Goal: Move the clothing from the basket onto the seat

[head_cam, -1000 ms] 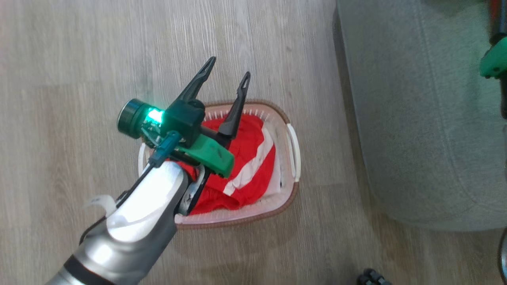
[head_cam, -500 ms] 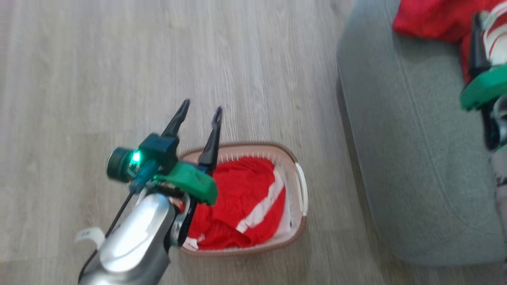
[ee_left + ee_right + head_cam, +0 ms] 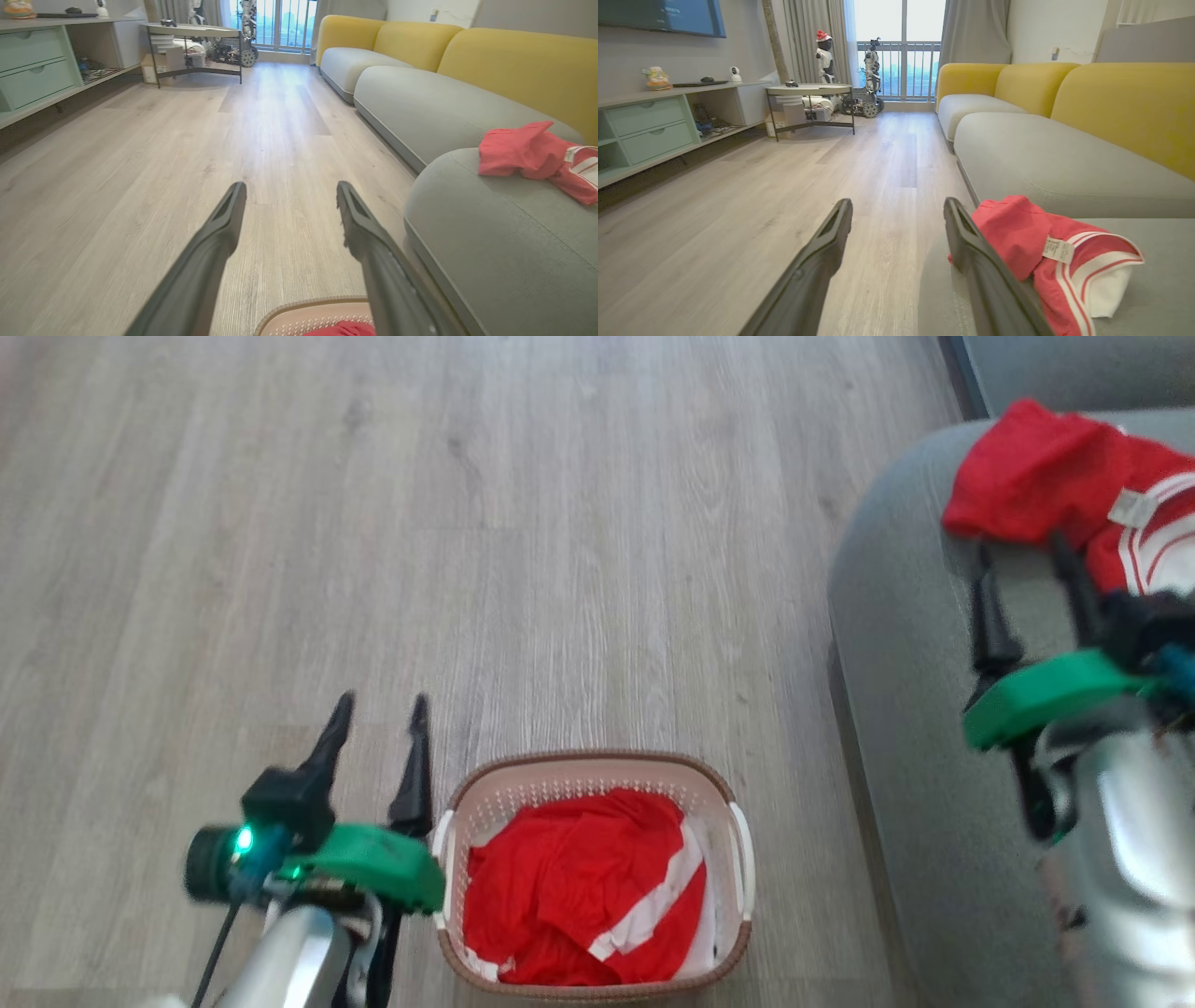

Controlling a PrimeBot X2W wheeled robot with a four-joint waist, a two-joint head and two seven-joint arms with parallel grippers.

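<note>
Head view looks down on the pale wooden floor (image 3: 467,523), with the grey-green seat (image 3: 896,709) running off the right edge, so much of it is cut off. The basket (image 3: 588,761) stands on the floor near the seat, with red, white-striped clothing (image 3: 569,887) bunched inside. I cannot tell how many pieces are in there. Another red garment (image 3: 1036,476) lies on the seat, cut off at the right edge. The right gripper (image 3: 1019,549) hovers over the seat just short of that garment. It is blurred, its jaws wide apart and empty, and in the right wrist view one finger hides the garment's near edge. The left gripper (image 3: 381,702) hangs above the floor just left of the basket, jaws apart, holding nothing. A small white label (image 3: 1131,507) on the garment is too blurred to read.
</note>
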